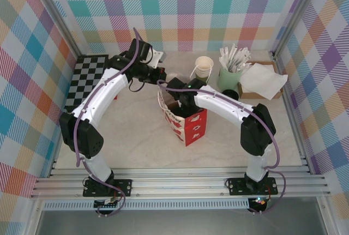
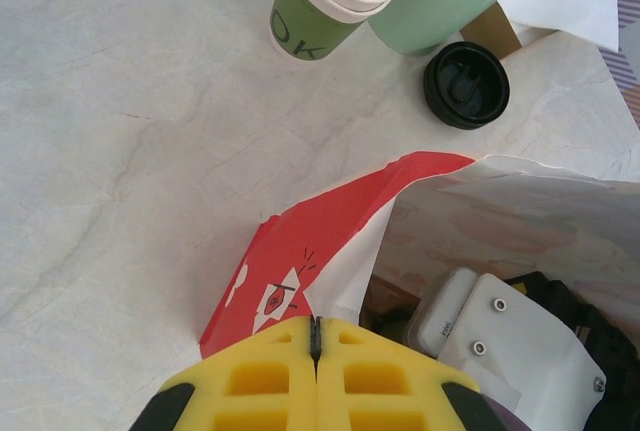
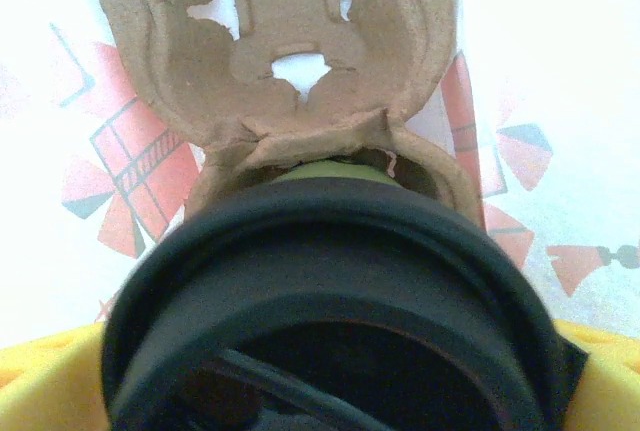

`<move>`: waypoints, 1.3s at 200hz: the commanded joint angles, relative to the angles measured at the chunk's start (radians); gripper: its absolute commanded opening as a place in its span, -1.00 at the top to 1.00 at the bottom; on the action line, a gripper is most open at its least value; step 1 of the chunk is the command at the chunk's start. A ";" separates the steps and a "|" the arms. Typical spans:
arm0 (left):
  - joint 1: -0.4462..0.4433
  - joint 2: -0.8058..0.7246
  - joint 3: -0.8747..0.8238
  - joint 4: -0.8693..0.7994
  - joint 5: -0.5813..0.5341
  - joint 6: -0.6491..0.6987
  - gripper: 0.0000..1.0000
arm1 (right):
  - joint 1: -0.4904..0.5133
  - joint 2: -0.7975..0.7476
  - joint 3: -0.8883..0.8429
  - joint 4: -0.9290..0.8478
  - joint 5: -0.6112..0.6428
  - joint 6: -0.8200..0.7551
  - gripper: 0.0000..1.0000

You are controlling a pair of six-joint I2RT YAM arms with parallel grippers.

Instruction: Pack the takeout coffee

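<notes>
One lidded cup [image 2: 465, 84], one bag [image 2: 320, 241]

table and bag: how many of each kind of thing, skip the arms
lidded coffee cup: 1
loose black lid: 1
stack of lidless cups: 1
holder of white sticks: 1
paper bag: 1
pulp cup carrier: 1
brown box: 1
white napkin: 1
checkered mat: 1
total: 9

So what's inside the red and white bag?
A brown cardboard cup tray with a black-lidded green cup sitting in it. The cup and tray hide the bottom of the bag.
</notes>
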 commanded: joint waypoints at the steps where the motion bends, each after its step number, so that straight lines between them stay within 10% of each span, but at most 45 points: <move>1: -0.012 -0.007 0.026 -0.038 -0.011 0.010 1.00 | -0.005 -0.045 0.024 -0.010 0.020 -0.010 -1.00; 260: -0.011 0.012 0.041 -0.045 -0.014 0.010 1.00 | -0.005 -0.073 0.028 -0.013 0.023 -0.018 -1.00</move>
